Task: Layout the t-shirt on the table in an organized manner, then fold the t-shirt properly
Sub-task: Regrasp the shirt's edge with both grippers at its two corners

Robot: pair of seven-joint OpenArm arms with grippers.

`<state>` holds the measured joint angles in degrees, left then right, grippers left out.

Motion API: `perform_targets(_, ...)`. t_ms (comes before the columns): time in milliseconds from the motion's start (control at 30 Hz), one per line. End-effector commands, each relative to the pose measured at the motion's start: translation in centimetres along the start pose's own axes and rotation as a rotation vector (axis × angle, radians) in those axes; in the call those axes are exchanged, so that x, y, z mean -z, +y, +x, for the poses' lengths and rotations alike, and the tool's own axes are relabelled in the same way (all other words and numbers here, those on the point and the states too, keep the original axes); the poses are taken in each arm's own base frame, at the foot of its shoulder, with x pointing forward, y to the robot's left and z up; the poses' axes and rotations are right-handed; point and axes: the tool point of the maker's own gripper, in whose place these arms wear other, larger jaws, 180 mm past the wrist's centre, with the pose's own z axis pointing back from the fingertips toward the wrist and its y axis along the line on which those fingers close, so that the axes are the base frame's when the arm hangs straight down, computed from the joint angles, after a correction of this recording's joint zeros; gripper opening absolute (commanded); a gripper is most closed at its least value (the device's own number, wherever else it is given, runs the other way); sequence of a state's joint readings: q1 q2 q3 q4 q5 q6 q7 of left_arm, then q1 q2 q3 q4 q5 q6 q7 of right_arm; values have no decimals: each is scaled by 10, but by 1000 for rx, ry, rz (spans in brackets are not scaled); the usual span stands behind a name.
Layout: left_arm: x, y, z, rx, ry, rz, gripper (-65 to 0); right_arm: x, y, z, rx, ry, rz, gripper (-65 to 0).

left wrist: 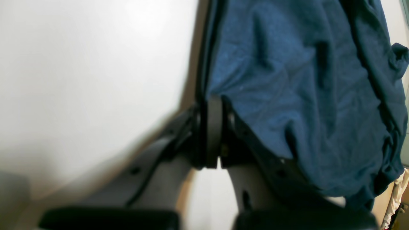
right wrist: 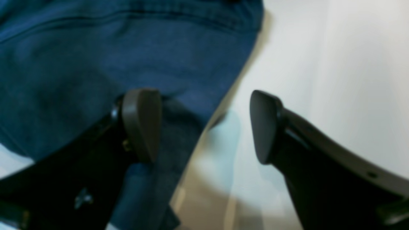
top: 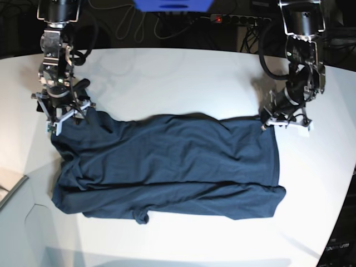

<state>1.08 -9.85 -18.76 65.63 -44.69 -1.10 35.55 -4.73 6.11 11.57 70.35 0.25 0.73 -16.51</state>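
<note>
**T-shirt spread on the table, one corner pinched, the other between parted fingers**

Left wrist view. The left gripper has its two fingers pressed together, with a fold of the t-shirt's edge caught between the pads. From the grip the navy cloth spreads toward 1 and 3 o'clock and fills the right half of the frame in soft wrinkles. The white table takes up the whole side from 8 to 11 o'clock.

Right wrist view. The right gripper stands with its fingers wide apart. The pad at 9 o'clock lies over the t-shirt; the pad at 3 o'clock is over the bare table. The shirt's edge runs down between the two pads. Whether either pad touches the cloth cannot be told.

Base view. The t-shirt lies across the middle of the table, fairly flat, with loose folds along its 6 o'clock edge. The left gripper sits at the shirt's 2 o'clock corner; the right gripper sits at its 10 o'clock corner.
</note>
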Motion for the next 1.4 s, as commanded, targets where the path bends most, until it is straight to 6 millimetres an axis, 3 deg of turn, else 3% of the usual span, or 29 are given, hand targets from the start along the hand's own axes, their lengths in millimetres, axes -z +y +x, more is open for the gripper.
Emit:
perform_targets(0, -2, 4, 7, 13, -8, 19, -650, -1, 2, -7, -15, 34, 5, -210)
perform_targets(67, -2, 4, 7, 13, -8, 19, -650, -2, 14, -9, -37, 35, 32, -230)
perform_targets(133, -2, 3, 8, 13, -9, 18, -650, -3, 26, -13, -61, 43, 60, -292)
perform_targets(200, -2, 4, 7, 14, -8, 20, -650, -5, 32, -16, -74, 45, 74, -390)
perform_targets(300, -3, 5, 7, 14, -8, 22, -650, -5, 32, -18, -75, 49, 75, -605)
perform_targets(333, -5, 5, 11, 22, -17, 20, -650, -5, 31, -17, -72, 49, 73, -650)
perform_targets(400, -11, 1, 22, 47, -44, 11, -650, -8, 30, -23, -74, 57, 72, -650)
perform_targets(500, -21, -5, 29, 77, -73, -6, -650, -18, 25, -9, -81, 6, 66, -650)
perform_targets(600, -36, -8, 45, 102, -126, -17, -650, -38, 8, 19, -62, -85, 30, -650)
perform_targets(767, -60, -4, 67, 98, -212, -15, -650, -68, 4, 49, -74, -190, 24, -650)
perform_targets(900, -70, 5, 73, 91, -238, 2, -650, -73, 1, 50, -76, -195, 18, -650)
perform_targets(967, -69, 7, 73, 89, -236, 6, -650, -67, 5, 34, -79, -126, 27, -650)
perform_targets(1033, -69, 7, 71, 88, -234, 8, -650, -62, 7, 23, -79, -50, 31, -606)
perform_targets(1133, -72, 13, 69, 82, -233, 19, -650, -58, 13, 9, -77, 47, 40, -478)
perform_targets(1267, -72, 15, 68, 80, -229, 23, -650, -58, 27, 6, -38, 69, 59, -313)
perform_targets(1367, -72, 15, 68, 80, -229, 23, -650, -58, 32, 6, -30, 71, 67, -247)
